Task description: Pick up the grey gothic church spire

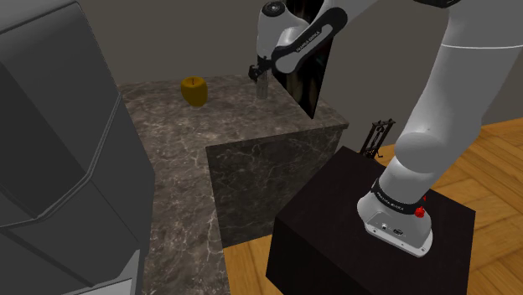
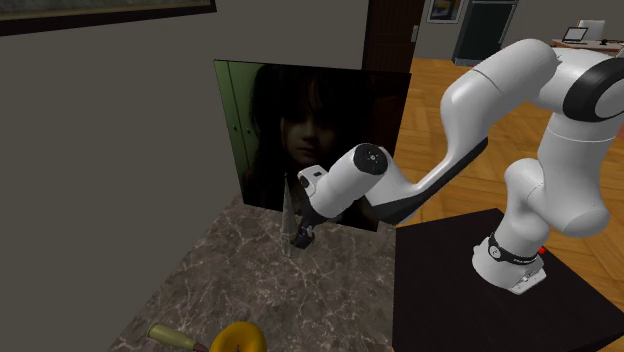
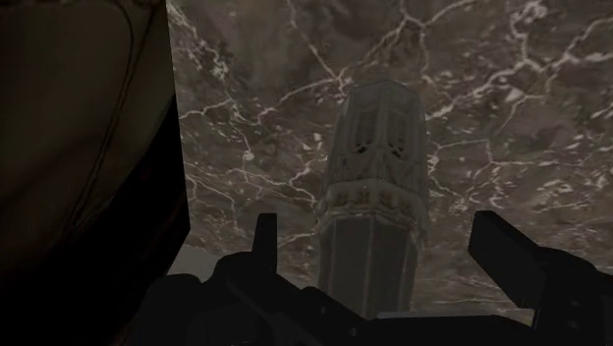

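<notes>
dark veined marble counter [image 1: 172, 180]. on it: grey spire [image 1: 261, 85] upright, yellow fruit [image 1: 194, 90] well apart from it, dark portrait panel [image 2: 310, 140] standing just beside the spire.

Worktop [image 1: 168, 159]: dark marble veined in white, a blocky counter with a matching front face.
Floor [image 1: 494, 168]: warm wooden boards.
Wall [image 2: 110, 130]: plain grey, dimly lit.
Portrait [image 2: 300, 130]: a large, dark picture of a child's face, its lower edge meeting the worktop.
Door [image 2: 390, 35]: dark brown, behind the portrait.
Grey bulk [image 1: 59, 151]: big and angular, at the shoulder view's left.
</notes>
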